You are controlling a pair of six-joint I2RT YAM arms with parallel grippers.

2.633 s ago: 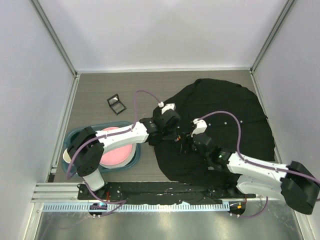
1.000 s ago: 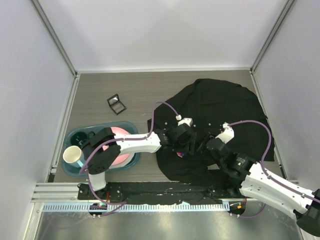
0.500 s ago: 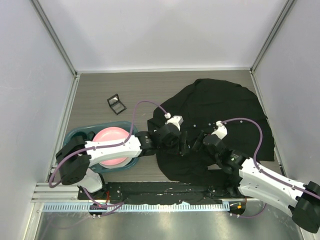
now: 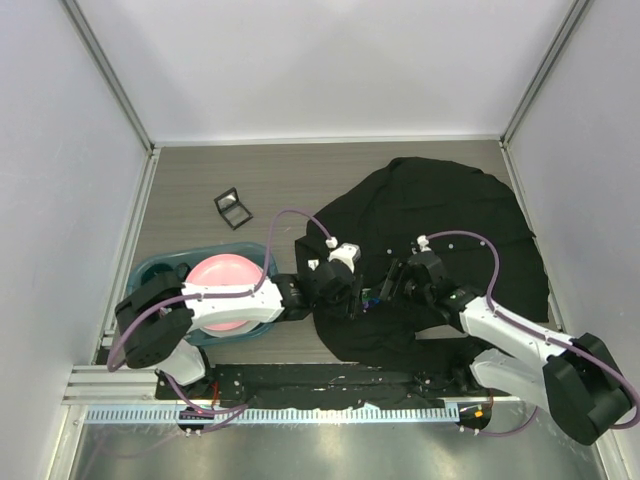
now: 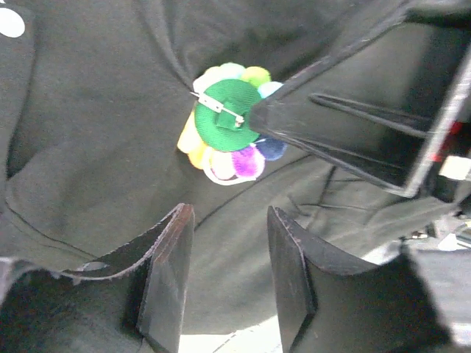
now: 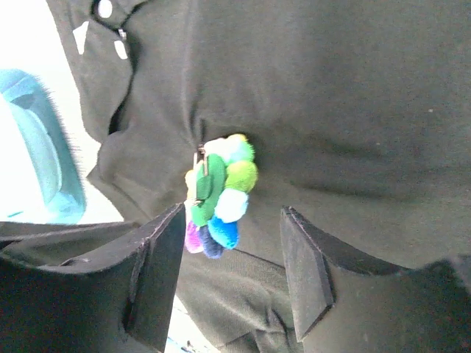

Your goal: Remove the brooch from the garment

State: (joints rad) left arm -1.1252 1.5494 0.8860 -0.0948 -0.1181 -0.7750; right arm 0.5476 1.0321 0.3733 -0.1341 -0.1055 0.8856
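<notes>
The garment, a black shirt (image 4: 440,215), lies spread on the right half of the table. The brooch (image 4: 368,297), a flower of coloured pompoms, lies loose, back up, on the shirt near its left edge. In the left wrist view its green back and metal pin (image 5: 228,121) face me. My left gripper (image 5: 227,283) is open and empty, a little short of the brooch, over black cloth. My right gripper (image 6: 232,272) is open, and the brooch (image 6: 221,191) lies just ahead of its fingertips, close to the left finger (image 6: 158,272). One right finger (image 5: 331,129) touches the brooch's edge.
A teal basin (image 4: 160,268) holding a pink plate (image 4: 225,300) sits at the left, under my left arm. A small black stand (image 4: 232,208) lies on the table behind it. White shirt buttons (image 6: 105,9) show near the brooch. Walls close in the table on three sides.
My left gripper has drawn back a little toward the near left. My right gripper has turned and moved a little toward the near right, up to the brooch. The shirt has shifted slightly.
</notes>
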